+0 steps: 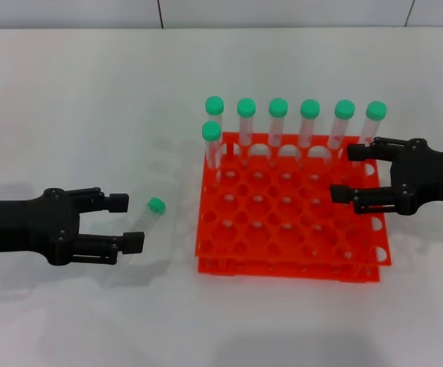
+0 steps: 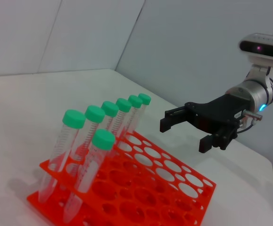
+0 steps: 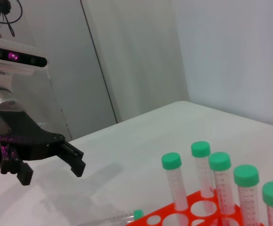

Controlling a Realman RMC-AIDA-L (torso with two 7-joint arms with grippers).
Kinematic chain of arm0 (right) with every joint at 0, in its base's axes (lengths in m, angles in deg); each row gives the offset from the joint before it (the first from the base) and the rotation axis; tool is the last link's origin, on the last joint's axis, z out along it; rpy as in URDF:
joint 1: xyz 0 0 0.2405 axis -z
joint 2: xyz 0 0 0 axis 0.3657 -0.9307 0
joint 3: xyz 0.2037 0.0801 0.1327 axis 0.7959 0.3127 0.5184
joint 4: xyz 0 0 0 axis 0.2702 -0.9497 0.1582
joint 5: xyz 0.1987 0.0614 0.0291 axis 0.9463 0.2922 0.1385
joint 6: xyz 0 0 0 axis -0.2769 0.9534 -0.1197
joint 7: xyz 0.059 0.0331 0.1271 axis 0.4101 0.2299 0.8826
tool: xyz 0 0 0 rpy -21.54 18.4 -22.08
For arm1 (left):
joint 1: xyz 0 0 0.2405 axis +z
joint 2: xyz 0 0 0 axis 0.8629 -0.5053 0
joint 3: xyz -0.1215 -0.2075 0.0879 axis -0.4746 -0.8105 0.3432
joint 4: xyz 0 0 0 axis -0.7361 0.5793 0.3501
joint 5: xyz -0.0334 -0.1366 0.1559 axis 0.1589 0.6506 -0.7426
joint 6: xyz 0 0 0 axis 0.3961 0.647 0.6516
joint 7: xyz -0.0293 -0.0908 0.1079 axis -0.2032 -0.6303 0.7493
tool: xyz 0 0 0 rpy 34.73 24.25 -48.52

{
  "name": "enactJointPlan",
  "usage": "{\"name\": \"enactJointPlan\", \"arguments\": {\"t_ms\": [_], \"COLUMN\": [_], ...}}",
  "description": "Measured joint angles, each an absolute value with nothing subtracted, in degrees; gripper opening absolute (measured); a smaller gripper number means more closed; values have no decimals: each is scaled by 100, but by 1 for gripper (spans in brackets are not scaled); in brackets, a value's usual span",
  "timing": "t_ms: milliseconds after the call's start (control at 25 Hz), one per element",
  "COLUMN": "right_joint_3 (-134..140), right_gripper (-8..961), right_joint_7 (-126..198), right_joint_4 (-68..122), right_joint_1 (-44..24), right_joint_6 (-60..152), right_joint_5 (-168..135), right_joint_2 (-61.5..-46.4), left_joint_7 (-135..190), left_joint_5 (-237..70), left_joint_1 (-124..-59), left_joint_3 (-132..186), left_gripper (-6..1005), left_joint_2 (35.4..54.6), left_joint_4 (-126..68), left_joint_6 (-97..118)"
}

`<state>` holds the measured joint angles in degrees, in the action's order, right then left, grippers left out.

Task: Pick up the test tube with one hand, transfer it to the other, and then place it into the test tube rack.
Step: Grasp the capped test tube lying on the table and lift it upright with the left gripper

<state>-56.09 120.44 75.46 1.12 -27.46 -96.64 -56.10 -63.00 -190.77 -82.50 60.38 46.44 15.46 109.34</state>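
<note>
The test tube (image 1: 146, 219) lies flat on the white table left of the test tube rack (image 1: 282, 264), its green cap pointing away from me. My left gripper (image 1: 125, 222) is open and well above the table, its fingertips showing near the tube's lower end. In the right wrist view the same left gripper (image 3: 51, 172) hangs open above the lying test tube (image 3: 115, 219). My right gripper (image 1: 347, 173), with a white label, hovers open over the rack's right side. It shows as the right gripper (image 2: 186, 135) in the left wrist view, beyond the rack (image 2: 141, 188).
Several green-capped tubes (image 1: 278, 126) stand upright in the rack's back row, with one more tube (image 1: 212, 145) at the left of the second row. They show as tubes (image 2: 103, 127) and tubes (image 3: 221, 183) in the wrist views. A grey wall rises behind the table.
</note>
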Motion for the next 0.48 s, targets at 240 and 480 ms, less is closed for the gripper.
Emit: {"name": "enactJointPlan", "arguments": {"t_ms": [240,480], "right_joint_3": [-5570,-5569], "right_gripper": [855,853], "right_joint_7": [12045,12044], "right_joint_4": [7546,7547], "right_joint_1": [99,83], "right_joint_6": [-2755,-2754], "right_joint_5": [-9668,-9692], "right_joint_2": [-5610,-5609], "left_joint_7": [-6299,-6299], "left_joint_5": [-19077,-19077], "left_joint_1": [-8265,-8267], "left_joint_3": [6038,6032], "left_gripper": [888,888], "left_joint_2": [4648,4660], "left_joint_4": [1546,1546], "left_joint_6": [10934,10931]}}
